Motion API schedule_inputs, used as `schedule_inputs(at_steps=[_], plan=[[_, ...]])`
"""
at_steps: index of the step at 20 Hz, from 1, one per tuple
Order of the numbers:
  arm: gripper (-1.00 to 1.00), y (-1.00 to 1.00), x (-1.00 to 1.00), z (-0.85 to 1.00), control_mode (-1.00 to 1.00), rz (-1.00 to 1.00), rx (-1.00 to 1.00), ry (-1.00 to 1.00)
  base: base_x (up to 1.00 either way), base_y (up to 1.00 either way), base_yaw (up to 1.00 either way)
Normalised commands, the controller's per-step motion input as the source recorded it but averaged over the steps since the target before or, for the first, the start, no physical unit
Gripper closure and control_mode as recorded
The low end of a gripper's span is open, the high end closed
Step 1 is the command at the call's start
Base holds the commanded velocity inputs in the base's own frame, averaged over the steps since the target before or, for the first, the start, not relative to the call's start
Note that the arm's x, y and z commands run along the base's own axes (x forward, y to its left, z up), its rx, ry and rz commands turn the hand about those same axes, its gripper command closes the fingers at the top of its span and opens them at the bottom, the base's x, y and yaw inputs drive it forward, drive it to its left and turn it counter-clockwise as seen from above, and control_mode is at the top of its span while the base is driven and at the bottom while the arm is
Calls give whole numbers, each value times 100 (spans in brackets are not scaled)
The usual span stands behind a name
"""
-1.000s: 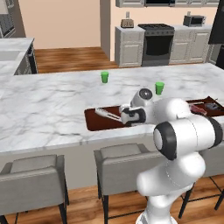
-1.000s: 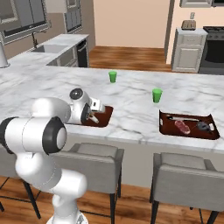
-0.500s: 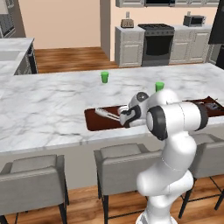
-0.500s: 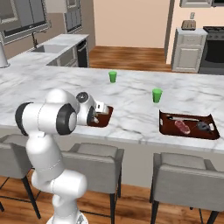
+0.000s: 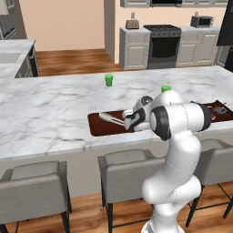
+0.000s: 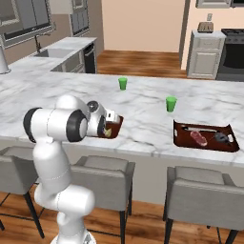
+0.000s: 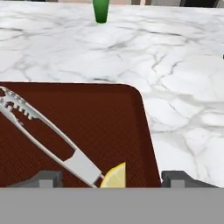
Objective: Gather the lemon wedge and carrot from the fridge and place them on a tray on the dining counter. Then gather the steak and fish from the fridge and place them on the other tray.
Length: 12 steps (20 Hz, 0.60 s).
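The end effector (image 7: 111, 177) hangs low over the near tray (image 7: 109, 113) on the dining desk (image 7: 175, 65), its two fingertips (image 7: 46, 177) spread wide apart — released, gripping nothing. Between those tips lies the yellow lemon wedge (image 7: 114, 177), resting on the dark brown tray floor, just beside the handle end of a pair of silver-white tongs (image 7: 48, 131) that run diagonally across the tray. A green cup (image 7: 100, 11) stands further back on the marble.

In the right base view the other tray (image 6: 206, 138) sits well apart along the desk — on it the pinkish-red steak (image 6: 198, 137) and, beside it, the dark grey fish (image 6: 220, 137). A second green cup (image 6: 170, 104) stands near that tray.
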Motion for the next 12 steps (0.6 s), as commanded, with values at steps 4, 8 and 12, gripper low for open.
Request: schedule_inputs(at_steps=[4,8,12], plan=[[-100,0,-44,100,-100,0,0,0,0,0,0],[-100,0,-79,100,-100,0,0,0,0,0,0],[-100,0,-91,100,-100,0,0,0,0,0,0]])
